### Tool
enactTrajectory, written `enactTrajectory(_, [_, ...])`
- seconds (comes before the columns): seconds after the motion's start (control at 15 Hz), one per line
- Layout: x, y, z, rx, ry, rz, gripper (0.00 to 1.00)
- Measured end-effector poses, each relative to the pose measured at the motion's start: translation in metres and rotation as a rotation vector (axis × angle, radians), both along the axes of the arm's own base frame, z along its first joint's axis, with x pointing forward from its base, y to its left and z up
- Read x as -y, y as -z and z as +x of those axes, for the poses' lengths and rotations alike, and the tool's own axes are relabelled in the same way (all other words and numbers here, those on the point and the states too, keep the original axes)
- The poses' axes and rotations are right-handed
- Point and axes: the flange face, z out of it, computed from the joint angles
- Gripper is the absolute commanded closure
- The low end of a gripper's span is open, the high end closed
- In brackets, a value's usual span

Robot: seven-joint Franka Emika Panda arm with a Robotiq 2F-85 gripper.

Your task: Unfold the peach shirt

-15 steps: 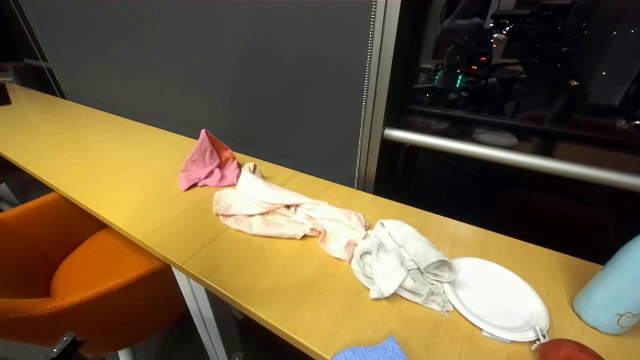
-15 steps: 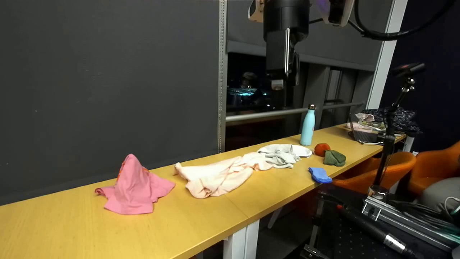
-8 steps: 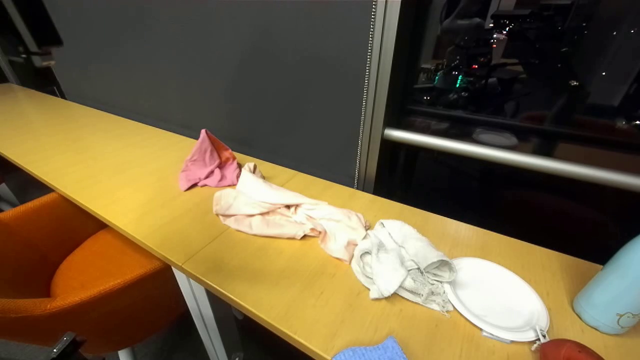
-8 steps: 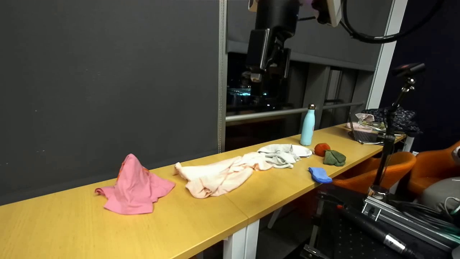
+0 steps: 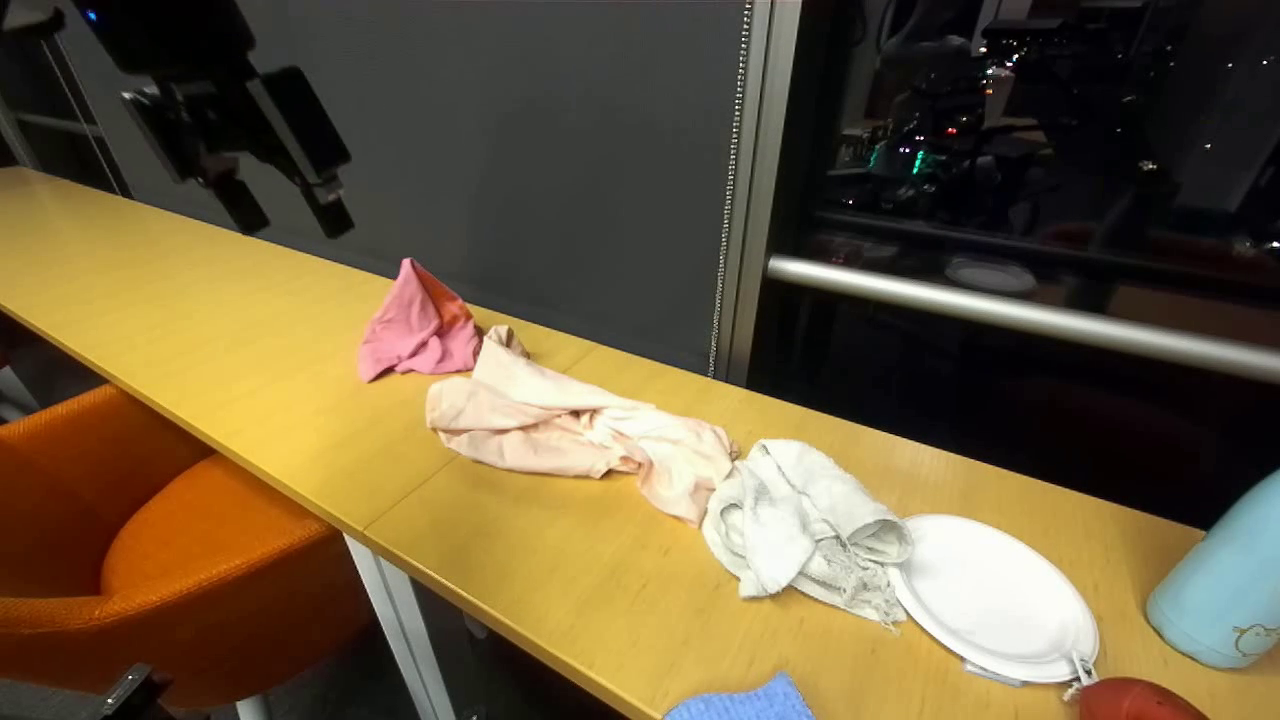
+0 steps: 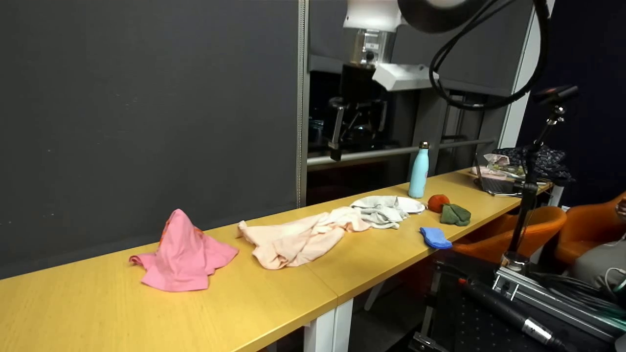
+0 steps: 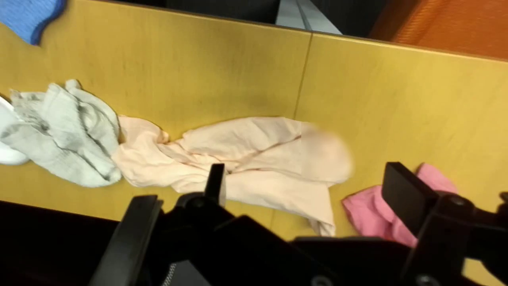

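- The gripper (image 5: 288, 210) is raised in the air above the table (image 5: 200, 300), its jaws spread wide and apart from every cloth.
- In an exterior view the arm (image 6: 374, 14) hangs in from the top edge, and the gripper blends into the dark behind it; the wrist view shows the two fingers (image 7: 408, 198) plainly, a wide gap between them.
- The peach shirt (image 7: 258, 147) lies on the table, bunched lengthwise in folds and creases, across the seam (image 7: 304, 71). Part of it is blurred in the wrist view.
- In an exterior view the shirt seems to meet the pink cloth (image 5: 420, 330), which stands up in a peak; the wrist view shows a strip of bare table between the two.
- At the shirt's other end the crumpled white-grey cloth (image 7: 65, 135) touches it; which lies on top cannot be told. This cloth also overlaps the rim of the white plate (image 5: 1000, 600).
- Farther along, an exterior view shows the whole upright bottle (image 6: 418, 173), a red object (image 6: 438, 202), a green item (image 6: 455, 215) beside it, and the blue cloth (image 6: 435, 238) at the table's edge. The green item appears in that view alone.
- An orange chair (image 5: 210, 560) stands beside the table.
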Motion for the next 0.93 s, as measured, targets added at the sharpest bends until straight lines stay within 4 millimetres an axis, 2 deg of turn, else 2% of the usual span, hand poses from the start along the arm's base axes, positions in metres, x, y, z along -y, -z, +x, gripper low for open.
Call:
enactTrajectory(0.27, [0.033, 0.047, -0.019, -0.057, 0.179, -0.055, 0.00])
enactTrajectory(0.47, [0.071, 0.068, -0.023, -0.047, 0.306, -0.066, 0.00])
enactTrajectory(0.6, [0.098, 0.081, -0.013, -0.008, 0.364, -0.060, 0.00])
enactTrajectory(0.73, [0.117, 0.097, 0.006, 0.030, 0.403, -0.038, 0.00])
enactTrajectory(0.93, [0.127, 0.127, 0.046, 0.073, 0.428, -0.009, 0.00])
